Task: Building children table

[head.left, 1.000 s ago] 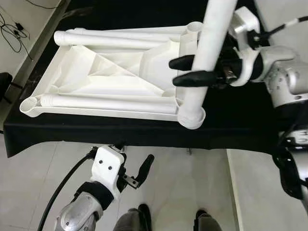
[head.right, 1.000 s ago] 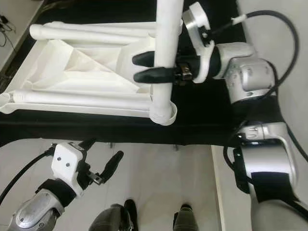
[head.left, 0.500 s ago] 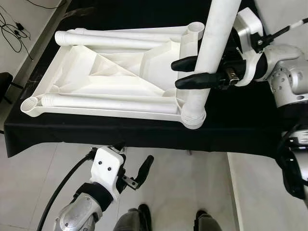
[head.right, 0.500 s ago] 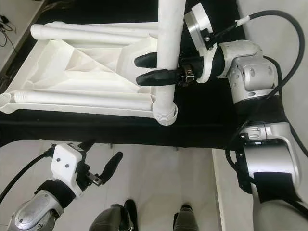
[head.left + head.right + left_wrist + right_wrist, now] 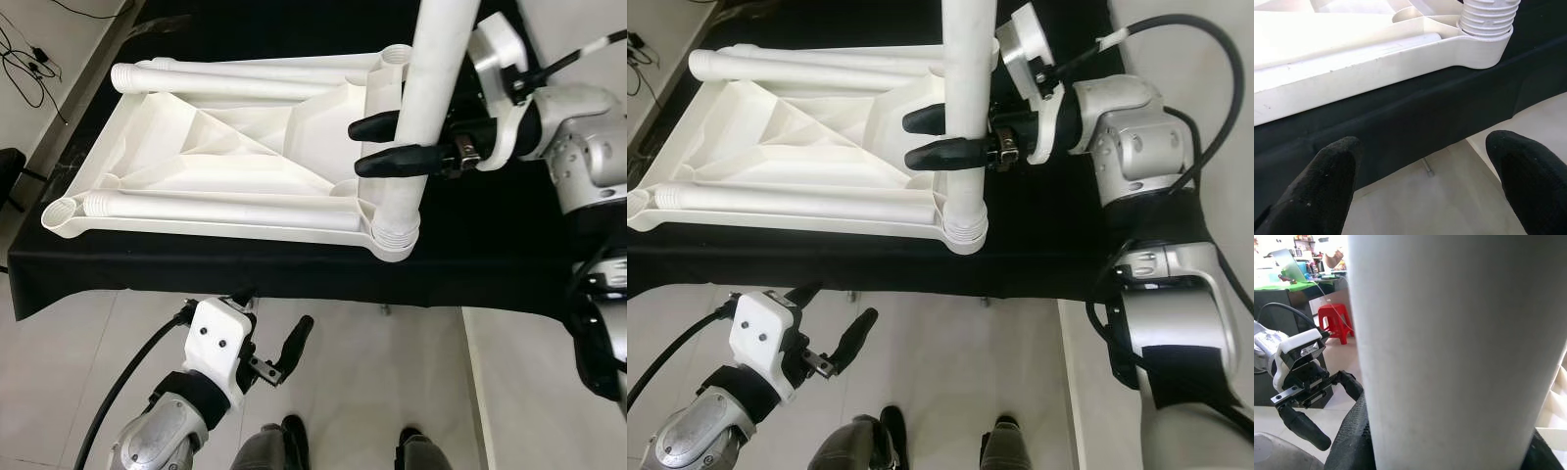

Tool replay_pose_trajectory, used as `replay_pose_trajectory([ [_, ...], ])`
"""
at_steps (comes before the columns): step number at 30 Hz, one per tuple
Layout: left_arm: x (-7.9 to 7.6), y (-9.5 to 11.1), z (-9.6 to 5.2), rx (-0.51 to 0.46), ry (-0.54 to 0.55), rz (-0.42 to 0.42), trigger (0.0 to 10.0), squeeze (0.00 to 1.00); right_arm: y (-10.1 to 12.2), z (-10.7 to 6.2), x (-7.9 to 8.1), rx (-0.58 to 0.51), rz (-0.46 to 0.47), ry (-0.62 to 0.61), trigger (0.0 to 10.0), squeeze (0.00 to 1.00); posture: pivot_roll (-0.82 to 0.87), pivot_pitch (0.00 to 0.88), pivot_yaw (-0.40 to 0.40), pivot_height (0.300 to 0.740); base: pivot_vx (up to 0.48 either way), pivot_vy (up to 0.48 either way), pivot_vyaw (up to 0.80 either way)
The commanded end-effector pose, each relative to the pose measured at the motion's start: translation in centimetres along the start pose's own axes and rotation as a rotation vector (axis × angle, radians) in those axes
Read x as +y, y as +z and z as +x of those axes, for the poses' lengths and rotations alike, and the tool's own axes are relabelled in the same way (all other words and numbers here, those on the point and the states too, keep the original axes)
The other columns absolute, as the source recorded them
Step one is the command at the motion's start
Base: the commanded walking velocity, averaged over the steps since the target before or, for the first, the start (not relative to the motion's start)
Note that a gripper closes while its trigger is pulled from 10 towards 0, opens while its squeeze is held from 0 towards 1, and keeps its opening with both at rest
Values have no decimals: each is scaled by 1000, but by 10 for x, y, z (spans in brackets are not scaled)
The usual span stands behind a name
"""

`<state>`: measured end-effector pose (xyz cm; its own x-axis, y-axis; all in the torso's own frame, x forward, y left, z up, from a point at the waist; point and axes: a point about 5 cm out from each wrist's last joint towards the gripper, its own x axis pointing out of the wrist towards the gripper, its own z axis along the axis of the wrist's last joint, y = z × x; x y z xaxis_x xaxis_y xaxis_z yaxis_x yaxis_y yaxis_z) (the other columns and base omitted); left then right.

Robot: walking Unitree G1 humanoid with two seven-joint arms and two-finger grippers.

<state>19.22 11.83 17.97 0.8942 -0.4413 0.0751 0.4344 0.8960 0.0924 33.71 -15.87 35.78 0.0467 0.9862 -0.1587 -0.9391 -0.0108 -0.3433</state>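
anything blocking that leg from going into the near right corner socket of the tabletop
Nothing visible does. The right gripper holds the leg upright, its ribbed lower end already at the corner socket of the upturned tabletop. The left gripper hangs open in front of the table edge.

The upturned table top (image 5: 225, 147) at the upper left of the left eye view is moulded white plastic, matt, with smooth ribbed panels. The upright table leg (image 5: 421, 108) at upper centre is the same smooth white plastic, its lower end ridged with threads. The counter (image 5: 470, 255) wears a matt black cloth. The right pincer (image 5: 377, 143) has matt black, rubbery fingers on a brushed silver metal arm; the left pincer (image 5: 284, 348), low in the frame, has a glossy white plastic housing. The floor (image 5: 392, 382) is pale, glossy tile.
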Motion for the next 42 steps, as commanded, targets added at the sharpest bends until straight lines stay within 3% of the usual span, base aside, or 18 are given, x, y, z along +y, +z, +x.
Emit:
replay_pose_trajectory([
  [1,2,-1,-4,25,-1,15,10000,0,-15,10,2,56,45,36,10000,0,3,372,162,740,0,0,0],
  [10,3,-1,-3,24,0,13,10000,0,-17,13,6,61,60,79,10000,0,2,375,158,740,0,0,0],
  [12,3,-1,-3,24,0,12,10000,0,-22,16,17,91,75,152,10000,0,2,377,158,740,0,0,0],
  [17,3,-1,-3,24,0,12,10000,0,-30,19,25,160,67,200,10000,0,0,380,157,740,0,0,0],
  [25,3,-1,-3,23,1,12,10000,0,-35,23,26,195,57,202,10000,0,-1,381,154,740,0,0,0],
  [35,3,-1,-2,21,8,3,10000,0,-37,26,-1,136,205,-48,10000,0,-8,383,146,740,0,0,0],
  [42,3,-1,-2,20,10,2,10000,0,-41,27,-4,131,223,-107,10000,0,-7,384,143,740,0,0,0],
])
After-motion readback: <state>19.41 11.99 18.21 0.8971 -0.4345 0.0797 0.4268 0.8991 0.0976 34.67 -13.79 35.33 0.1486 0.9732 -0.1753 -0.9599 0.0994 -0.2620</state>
